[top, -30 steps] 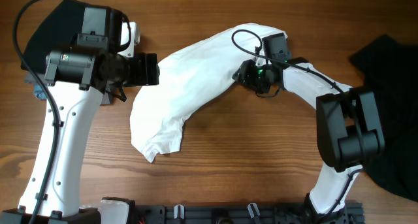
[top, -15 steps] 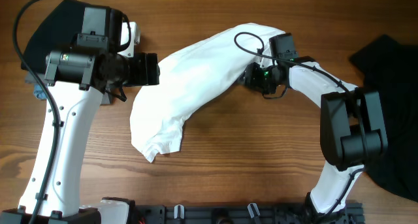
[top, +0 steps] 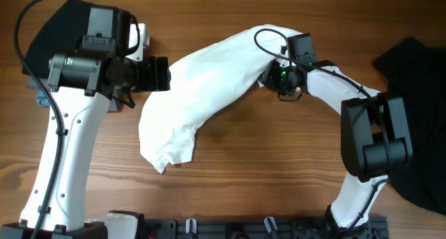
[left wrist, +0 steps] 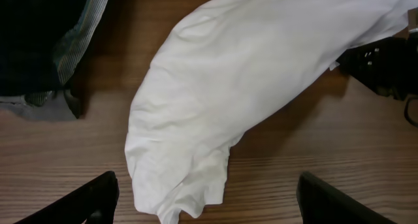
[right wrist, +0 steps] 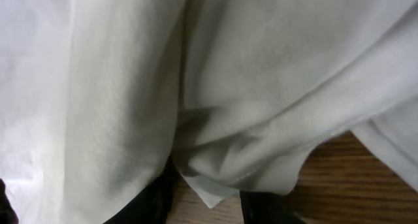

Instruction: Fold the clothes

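The white T-shirt [top: 202, 86] lies bunched in a long diagonal heap across the wooden table [top: 279, 155], from far centre down to near left. The right gripper [top: 273, 77] is at its far right edge, fingers [right wrist: 149, 199] either side of a fold; I can't tell if they pinch it. The left gripper [top: 162, 73] hovers over the shirt's left side, jaws wide apart. A black garment [top: 411, 127] lies at the right edge.

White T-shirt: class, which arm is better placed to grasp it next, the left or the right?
Right, probably. The right gripper sits at the white T-shirt's edge, with cloth bunched between its jaws in its wrist view. The left gripper hovers above the shirt's other end, jaws wide apart.
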